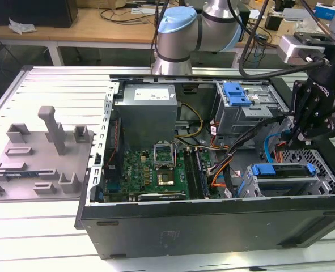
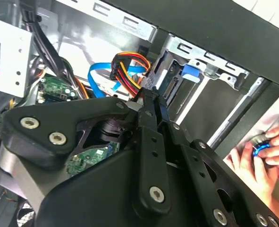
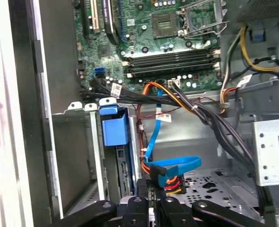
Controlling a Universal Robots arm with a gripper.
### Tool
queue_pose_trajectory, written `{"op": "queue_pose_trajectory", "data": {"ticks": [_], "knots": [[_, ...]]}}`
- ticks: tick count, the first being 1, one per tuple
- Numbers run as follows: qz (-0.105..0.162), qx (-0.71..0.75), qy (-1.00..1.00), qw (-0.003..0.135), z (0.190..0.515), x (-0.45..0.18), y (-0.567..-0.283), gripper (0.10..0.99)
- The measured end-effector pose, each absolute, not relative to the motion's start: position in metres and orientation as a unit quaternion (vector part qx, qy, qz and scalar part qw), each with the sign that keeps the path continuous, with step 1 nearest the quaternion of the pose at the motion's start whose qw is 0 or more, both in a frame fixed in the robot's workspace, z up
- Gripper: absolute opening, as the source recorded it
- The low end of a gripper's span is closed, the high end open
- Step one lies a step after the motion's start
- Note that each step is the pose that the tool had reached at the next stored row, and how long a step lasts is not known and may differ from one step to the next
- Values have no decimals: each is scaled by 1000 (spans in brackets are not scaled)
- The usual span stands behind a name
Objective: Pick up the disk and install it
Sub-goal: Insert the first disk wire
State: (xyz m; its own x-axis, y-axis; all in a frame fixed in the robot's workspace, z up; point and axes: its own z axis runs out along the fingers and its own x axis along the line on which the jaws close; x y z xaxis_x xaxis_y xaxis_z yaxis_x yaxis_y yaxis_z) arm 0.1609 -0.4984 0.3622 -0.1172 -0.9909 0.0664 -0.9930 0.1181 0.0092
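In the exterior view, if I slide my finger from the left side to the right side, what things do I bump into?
First the grey fixture with upright posts → power supply box → blue latch plate → gripper.

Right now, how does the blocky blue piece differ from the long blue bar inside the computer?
The blue latch plate is short and blocky; the blue bracket is a long thin bar across its cage. The latch plate sits well clear of the gripper; the bracket lies close beside it. Both are blue plastic atop metal drive cages.
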Motion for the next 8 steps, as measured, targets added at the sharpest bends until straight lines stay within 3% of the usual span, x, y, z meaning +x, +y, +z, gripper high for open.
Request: {"op": "queue_pose_trajectory", "data": {"ticks": [8], "knots": [[15,664,-747,24,362,161,-503,165]]}}
